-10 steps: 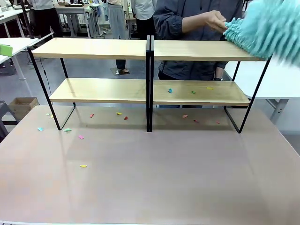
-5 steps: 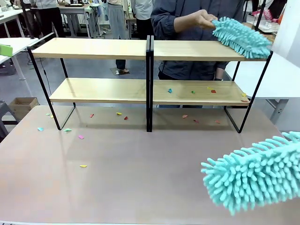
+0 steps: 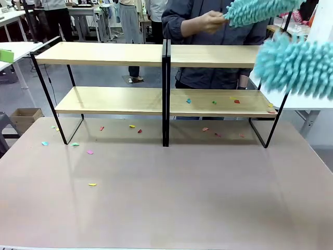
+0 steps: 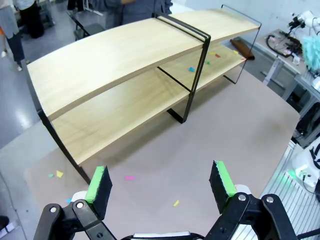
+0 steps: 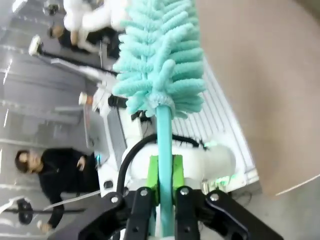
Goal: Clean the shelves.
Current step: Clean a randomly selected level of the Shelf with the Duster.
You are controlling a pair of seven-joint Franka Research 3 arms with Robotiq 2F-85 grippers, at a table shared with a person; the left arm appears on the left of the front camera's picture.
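Note:
The shelves [image 3: 162, 78] stand across the far half of the beige table, two wooden tiers in a black frame; they also curve across the left wrist view [image 4: 125, 55]. My right gripper [image 5: 163, 175] is shut on the handle of a teal fluffy duster [image 5: 160, 60]. That duster's head [image 3: 296, 65] hangs blurred in the air by the shelves' right end. A person behind the shelves holds a second teal duster [image 3: 255, 9] in one hand [image 3: 210, 22], above the top right board. My left gripper [image 4: 160, 182] is open and holds nothing, high over the table in front of the shelves.
Small coloured paper scraps [image 3: 213, 102] lie on the lower right board. More scraps [image 3: 89, 152] are scattered on the table under and left of the shelves. A cardboard box [image 3: 26, 117] sits on the floor at left, and a white table [image 3: 312, 91] stands at right.
My duster swung from low over the table's front right up to the shelves' right end. The person lifted their duster off the top right board.

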